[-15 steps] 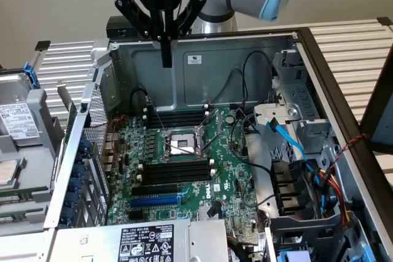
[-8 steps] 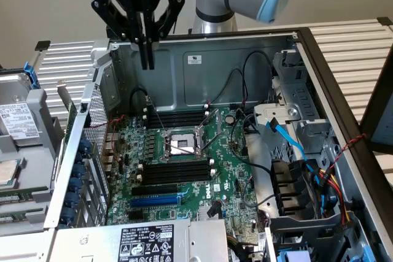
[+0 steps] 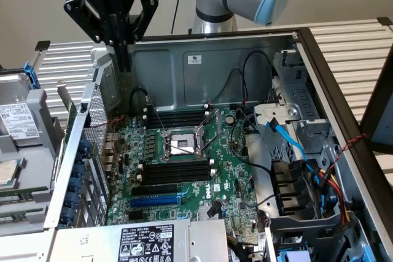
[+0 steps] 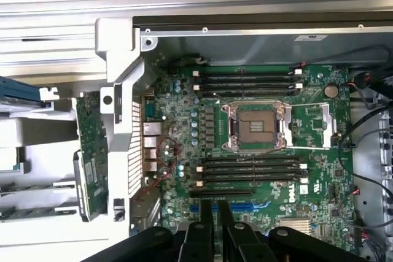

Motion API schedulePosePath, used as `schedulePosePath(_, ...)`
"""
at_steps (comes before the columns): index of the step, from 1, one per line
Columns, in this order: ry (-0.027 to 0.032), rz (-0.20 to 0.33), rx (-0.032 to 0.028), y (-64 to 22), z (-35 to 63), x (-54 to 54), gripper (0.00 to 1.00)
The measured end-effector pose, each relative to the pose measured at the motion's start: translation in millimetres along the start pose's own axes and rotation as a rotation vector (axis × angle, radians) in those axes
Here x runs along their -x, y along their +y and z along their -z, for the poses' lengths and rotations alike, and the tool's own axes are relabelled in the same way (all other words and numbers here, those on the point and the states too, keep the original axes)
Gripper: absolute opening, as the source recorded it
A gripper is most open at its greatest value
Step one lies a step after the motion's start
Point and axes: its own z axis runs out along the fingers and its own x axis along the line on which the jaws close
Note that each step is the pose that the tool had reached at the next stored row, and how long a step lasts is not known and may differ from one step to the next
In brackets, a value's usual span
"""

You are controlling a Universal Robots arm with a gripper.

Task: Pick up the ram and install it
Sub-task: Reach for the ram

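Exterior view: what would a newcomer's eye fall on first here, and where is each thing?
The green motherboard fills the floor of the open computer case, its silver CPU socket in the middle between black memory slots. The black tool hangs above the case's rear corner on the exterior view's left, and a bright blue cable runs down on the exterior view's right.

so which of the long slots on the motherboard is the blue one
The blue slot lying closest to the labelled silver box; the memory slots flanking the CPU socket are all black.
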Motion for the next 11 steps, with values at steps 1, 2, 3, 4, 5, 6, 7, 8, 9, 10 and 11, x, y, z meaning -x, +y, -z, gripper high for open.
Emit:
schedulePosePath(1,0.0001,0.000,0.0000,-0.6,0.2,-4.9,0.18)
schedulePosePath(2,0.0000,0.000,0.0000,-1.2,0.2,-9.3,0.18)
schedulePosePath(3,0.0000,0.000,0.0000,-1.7,0.3,-13.5,0.18)
schedulePosePath(4,0.0000,0.000,0.0000,-2.3,0.4,-18.2,0.18)
schedulePosePath(5,0.0000,0.000,0.0000,-2.9,0.5,-22.9,0.18)
schedulePosePath(6,0.0000,0.000,0.0000,-3.4,0.5,-27.3,0.18)
schedulePosePath(7,0.0000,0.000,0.0000,-4.0,0.6,-31.9,0.18)
schedulePosePath(8,0.0000,0.000,0.0000,-4.5,0.6,-36.6,0.20)
schedulePosePath(9,0.0000,0.000,0.0000,-5.0,0.7,-41.0,0.20)
schedulePosePath(10,0.0000,0.000,0.0000,-5.5,0.7,-45.3,0.20)
schedulePosePath(11,0.0000,0.000,0.0000,-6.0,0.7,-50.1,0.27)
